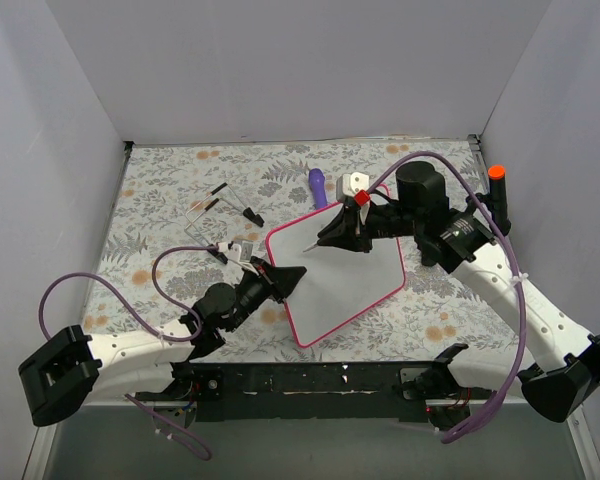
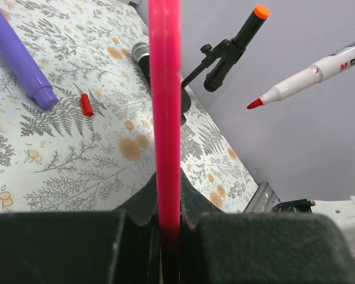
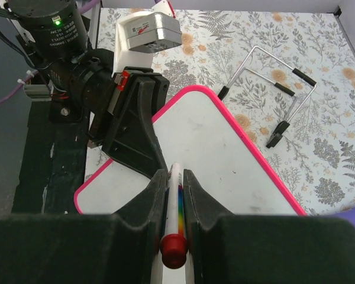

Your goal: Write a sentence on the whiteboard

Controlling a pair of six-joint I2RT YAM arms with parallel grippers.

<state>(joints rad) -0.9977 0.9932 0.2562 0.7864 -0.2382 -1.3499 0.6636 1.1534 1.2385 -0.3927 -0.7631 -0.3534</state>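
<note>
The whiteboard, white with a pink-red frame, is held up above the table. Its face shows bare, with no red sentence visible, also in the right wrist view. My left gripper is shut on the board's left frame edge. My right gripper is shut on a white marker with a red end cap. The marker's red tip points at the board's upper left part and stands apart from it. A purple stick lies beyond the board.
A wire stand lies at the back left. A small red cap lies near the purple stick. A black post with an orange tip stands at the right. White walls enclose the table.
</note>
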